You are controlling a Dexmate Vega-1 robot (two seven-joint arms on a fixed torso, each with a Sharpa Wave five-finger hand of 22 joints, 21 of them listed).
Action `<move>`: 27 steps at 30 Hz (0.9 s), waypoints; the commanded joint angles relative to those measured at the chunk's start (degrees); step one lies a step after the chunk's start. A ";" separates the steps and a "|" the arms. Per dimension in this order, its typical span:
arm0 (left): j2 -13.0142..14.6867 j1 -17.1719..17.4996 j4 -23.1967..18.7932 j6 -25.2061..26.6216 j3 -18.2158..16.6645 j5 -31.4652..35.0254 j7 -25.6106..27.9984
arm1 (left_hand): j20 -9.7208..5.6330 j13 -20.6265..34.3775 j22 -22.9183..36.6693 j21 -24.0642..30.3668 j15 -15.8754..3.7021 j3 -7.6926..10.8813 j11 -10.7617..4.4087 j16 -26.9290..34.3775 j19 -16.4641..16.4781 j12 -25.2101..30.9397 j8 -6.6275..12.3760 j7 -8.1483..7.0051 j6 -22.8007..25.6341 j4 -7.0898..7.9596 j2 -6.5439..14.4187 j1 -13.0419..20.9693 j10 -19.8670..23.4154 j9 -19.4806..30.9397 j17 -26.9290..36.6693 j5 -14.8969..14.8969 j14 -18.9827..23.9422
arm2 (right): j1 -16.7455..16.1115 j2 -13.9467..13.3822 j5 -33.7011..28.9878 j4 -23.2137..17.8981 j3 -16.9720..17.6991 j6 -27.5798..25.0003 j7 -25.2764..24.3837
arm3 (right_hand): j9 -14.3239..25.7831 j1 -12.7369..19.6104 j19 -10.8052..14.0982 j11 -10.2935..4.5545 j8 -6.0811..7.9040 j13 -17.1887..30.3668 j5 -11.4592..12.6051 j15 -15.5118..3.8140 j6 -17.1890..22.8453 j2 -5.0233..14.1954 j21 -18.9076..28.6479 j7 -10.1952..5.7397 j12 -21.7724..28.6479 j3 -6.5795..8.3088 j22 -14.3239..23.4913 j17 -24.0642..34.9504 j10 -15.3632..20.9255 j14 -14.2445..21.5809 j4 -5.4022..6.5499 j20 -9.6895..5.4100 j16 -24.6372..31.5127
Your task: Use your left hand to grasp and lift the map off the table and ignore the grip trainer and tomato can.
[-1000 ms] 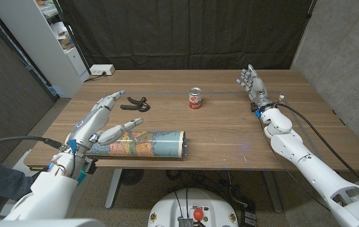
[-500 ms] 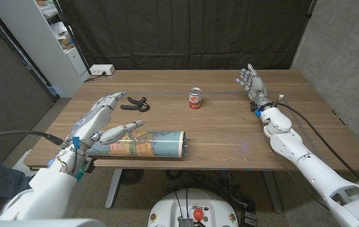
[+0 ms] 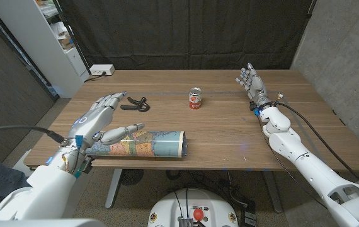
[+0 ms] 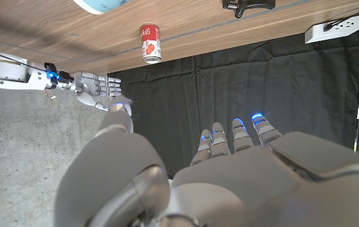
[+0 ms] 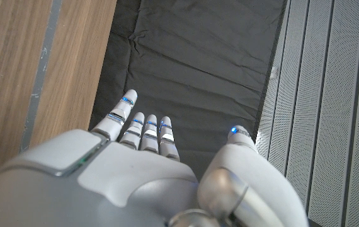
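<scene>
With the left hand (image 3: 101, 121) spread open over the rolled map (image 3: 143, 143), the map may be rolled toward 6 o'clock off the table (image 3: 230, 135) if nudged.

the left arm comes in over the desk's near left corner, and the left hand (image 3: 99, 118) hovers near the desk's left edge with its fingers (image 3: 113, 99) spread and stretched toward the far edge, the thumb reaching out sideways toward the desk's middle, nothing gripped. the right arm runs from the near right corner up along the desk's right side, white segments with a black cable trailing beside the wrist. the right hand (image 3: 252, 82) sits near the far right corner, fingers (image 5: 145, 125) straight, close together and holding nothing.
</scene>
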 commanded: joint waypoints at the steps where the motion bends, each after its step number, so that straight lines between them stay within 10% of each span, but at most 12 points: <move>1: -0.85 2.30 -3.10 2.72 0.65 6.10 -2.60 | 0.63 0.21 0.11 -0.21 0.70 -0.39 0.19 -0.20 -0.05 -0.02 -0.17 0.36 -0.73 0.12 -0.07 0.61 -0.81 0.09 0.09 0.29 -0.44 | 0.20 0.46 -0.09 0.00 -0.25 0.37 -0.09 | 0.24 0.41 0.67 0.32 -0.25 0.27 0.32 -0.14 -0.14 0.27 -0.11 -0.04 0.04 0.00 0.19 -0.04 0.05 0.53 -0.30 -0.02 0.19; 27: -1.64 6.78 -6.52 8.79 7.33 23.91 -6.23 | 0.87 1.16 0.36 -1.48 3.02 -2.85 1.32 -0.72 -1.16 -0.57 -0.59 2.11 -4.51 0.75 -0.87 0.63 -4.14 0.24 0.05 1.32 -3.04 | -0.90 -0.18 -0.19 -2.37 -0.29 -0.44 -0.71 | 0.25 0.38 0.86 0.23 -0.24 0.28 0.28 -0.04 -0.11 0.32 -0.69 -0.13 0.03 -0.13 0.19 -0.11 0.03 0.61 -0.37 0.32 0.15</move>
